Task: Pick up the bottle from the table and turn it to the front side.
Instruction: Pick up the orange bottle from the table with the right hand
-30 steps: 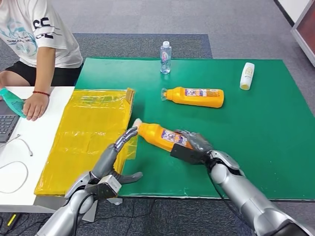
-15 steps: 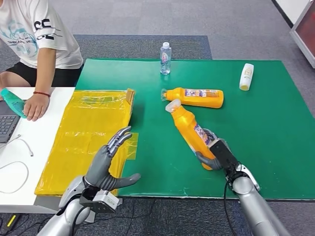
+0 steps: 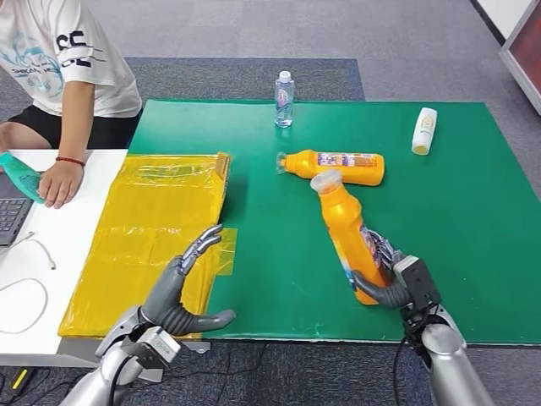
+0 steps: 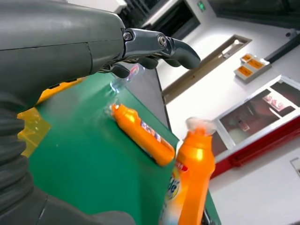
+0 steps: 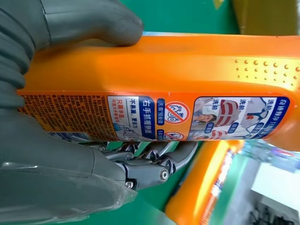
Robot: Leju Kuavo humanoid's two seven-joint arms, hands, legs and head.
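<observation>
**A:** What takes up most of the scene?

**B:** A green mat (image 3: 446, 254) covering the table, with a yellow plastic sheet (image 3: 153, 228) laid just beside its left edge, and a white table (image 3: 76, 228) left of that. A person (image 3: 57, 59) in a white shirt sits at the far left corner, one hand resting on the white surface beside a teal object (image 3: 20, 175).

**A:** And the bottle?

**B:** The orange bottle (image 3: 347, 228) is tilted up off the mat, cap end pointing away from the robot. The right hand (image 3: 389, 275) holds it near its base: thumb across one side, fingers wrapped round the other. The right wrist view shows its printed label turned toward that camera.

**A:** The other hand?

**B:** The left hand (image 3: 182, 292) hovers over the near edge of the yellow sheet, fingers spread and stretched forward, thumb out to the side, holding nothing.

**A:** Anything else on the mat?

**B:** A second orange bottle (image 3: 335, 167) lies on its side just beyond the held one's cap. A small clear water bottle (image 3: 284, 99) stands upright at the far edge, and a white bottle (image 3: 424, 130) lies toward the far right.
</observation>
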